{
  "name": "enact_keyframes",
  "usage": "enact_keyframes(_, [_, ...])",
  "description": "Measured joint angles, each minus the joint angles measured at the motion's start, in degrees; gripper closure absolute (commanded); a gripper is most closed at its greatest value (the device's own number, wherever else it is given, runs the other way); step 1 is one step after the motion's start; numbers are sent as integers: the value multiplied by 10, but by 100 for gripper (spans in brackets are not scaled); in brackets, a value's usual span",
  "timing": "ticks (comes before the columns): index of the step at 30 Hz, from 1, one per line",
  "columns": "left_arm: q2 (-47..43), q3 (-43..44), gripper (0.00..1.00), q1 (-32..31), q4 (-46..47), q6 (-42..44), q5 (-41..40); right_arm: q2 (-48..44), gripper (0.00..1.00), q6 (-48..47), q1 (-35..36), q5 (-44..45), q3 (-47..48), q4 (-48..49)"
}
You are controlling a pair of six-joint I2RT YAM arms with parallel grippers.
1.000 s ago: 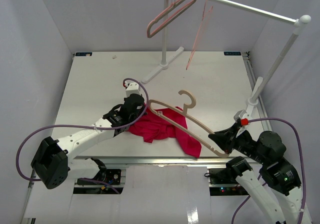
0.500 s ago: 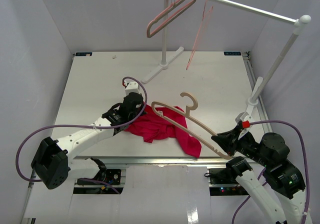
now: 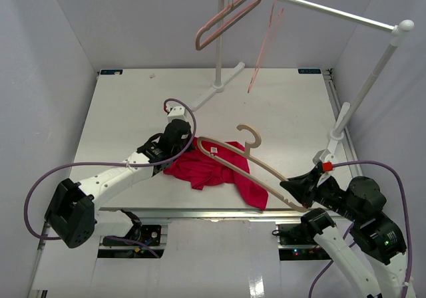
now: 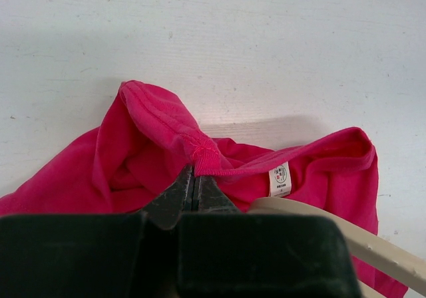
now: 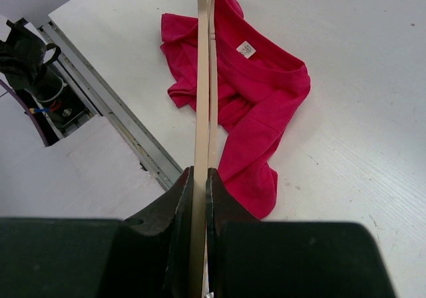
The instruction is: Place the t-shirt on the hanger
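T-shirt (image 3: pixel 213 168) collar tugged slightly left by pinching left tool (image 4: pixel 194 178); right tool (image 5: pixel 198 178) clamps hanger (image 5: pixel 202 98).

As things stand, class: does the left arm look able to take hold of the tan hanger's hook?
Probably not yet. The left gripper is shut on the neck edge of the t-shirt, so it is occupied. The hook of the hanger shows uncovered nearby, with nothing over it.

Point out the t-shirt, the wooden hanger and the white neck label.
t-shirt (image 3: pixel 200 170): top view, on the bunched red cloth.
hanger (image 5: pixel 201 112): right wrist view, on its long wooden bar.
label (image 4: pixel 280 179): left wrist view, on the middle of the white tag inside the neck.
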Motion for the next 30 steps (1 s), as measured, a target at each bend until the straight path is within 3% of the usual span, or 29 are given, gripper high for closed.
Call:
enact_keyframes(23, [-36,9,100,1,-2,-3,62,46,92,-6,0,-15,-31,72])
enact_keyframes(30, [-49,41,100,2,-16,3,86,99,92,9,0,-29,-34,125])
